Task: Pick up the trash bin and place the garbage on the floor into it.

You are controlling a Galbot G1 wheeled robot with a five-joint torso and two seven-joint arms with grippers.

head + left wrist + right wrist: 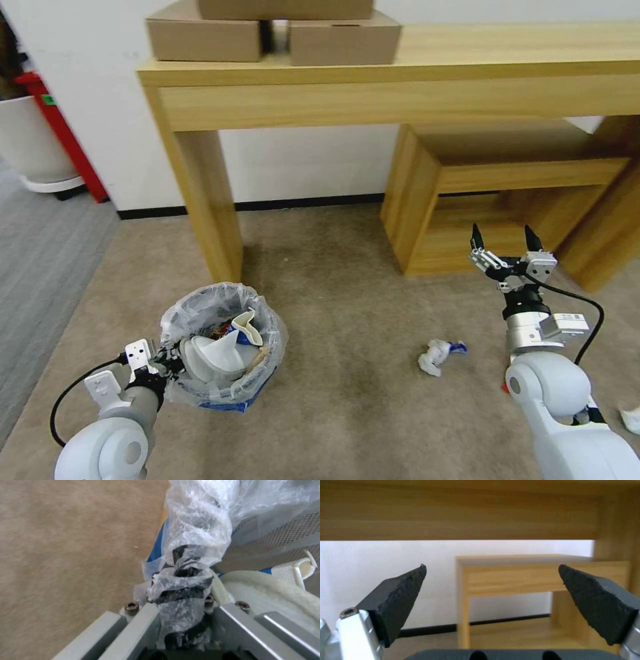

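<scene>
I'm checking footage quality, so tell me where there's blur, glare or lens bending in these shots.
Head view: the long wooden table bows, wide-angle distortion. Left wrist view: the crinkled clear plastic bag glints and looks soft, close to the lens. Right wrist view: black fingertips sharp, evenly lit.

The right end effector [491,587] gapes wide before a wooden bench [526,580].

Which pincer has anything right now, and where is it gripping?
The left pincer holds the trash bin by its near rim, clamped over the plastic liner. The right pincer is open and empty.
</scene>
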